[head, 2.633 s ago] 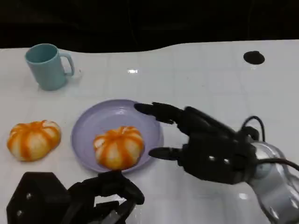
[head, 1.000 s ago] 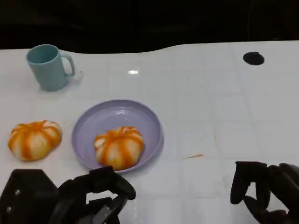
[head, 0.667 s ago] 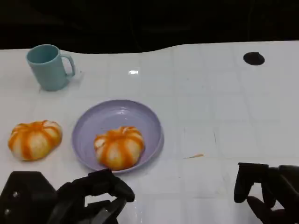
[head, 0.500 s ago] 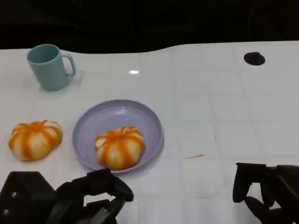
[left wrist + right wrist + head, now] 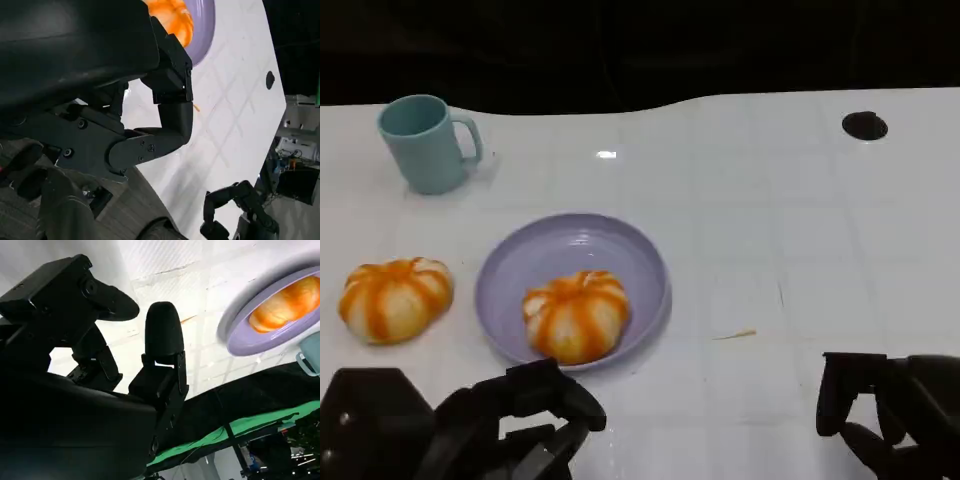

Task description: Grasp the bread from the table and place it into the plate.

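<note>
The left hand [image 5: 470, 430] sits low at the near edge of the table [image 5: 800, 220]. Its fingers are bent and nearly closed, and it holds nothing. The right hand [image 5: 885, 420] is at the near right corner. Its fingers curl loosely with gaps between them, and it holds nothing too.

Just past the left hand is a purple plate [image 5: 530, 255]. One round orange-and-white bread [image 5: 576, 315] already lies in the plate, toward its near side. A second bread [image 5: 394, 299] lies on the table, just beside the plate's left edge and not touching it. It is round, so it has no long side to line up with.

This loose bread is ahead of the left hand and a bit to its left. The right hand is well apart from it, with the plate in between. So the left hand looks like the better one to pick it up.

Farther back on the left stands a blue cup [image 5: 422, 142]. I cannot tell if anything is inside it.
</note>
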You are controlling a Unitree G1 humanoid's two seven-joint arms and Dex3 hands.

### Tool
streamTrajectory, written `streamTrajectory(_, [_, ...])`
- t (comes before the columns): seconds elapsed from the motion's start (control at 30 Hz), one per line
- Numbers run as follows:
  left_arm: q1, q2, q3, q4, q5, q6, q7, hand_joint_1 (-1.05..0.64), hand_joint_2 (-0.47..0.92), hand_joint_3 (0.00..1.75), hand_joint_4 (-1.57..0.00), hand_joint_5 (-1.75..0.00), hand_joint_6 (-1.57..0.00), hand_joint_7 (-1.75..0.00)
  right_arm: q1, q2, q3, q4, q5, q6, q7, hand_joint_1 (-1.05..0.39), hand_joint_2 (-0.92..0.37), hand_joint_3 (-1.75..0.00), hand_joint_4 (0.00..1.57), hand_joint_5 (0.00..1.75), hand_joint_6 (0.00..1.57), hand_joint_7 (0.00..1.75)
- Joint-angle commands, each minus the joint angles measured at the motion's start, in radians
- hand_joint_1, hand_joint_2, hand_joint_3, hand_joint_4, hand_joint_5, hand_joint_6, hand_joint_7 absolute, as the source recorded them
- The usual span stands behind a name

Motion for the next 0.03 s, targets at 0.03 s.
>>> streamTrajectory(0.03, [0.004, 0.015, 0.006, 0.003, 0.009, -0.004, -0.004, -0.34, 0.92, 0.55, -0.64, -1.75, -0.6, -1.42, -0.005, -0.009, -0.005, -0.006, 0.003, 0.009, -0.001, -0.04, -0.38, -1.04, 0.9, 1.75, 0.85, 1.32])
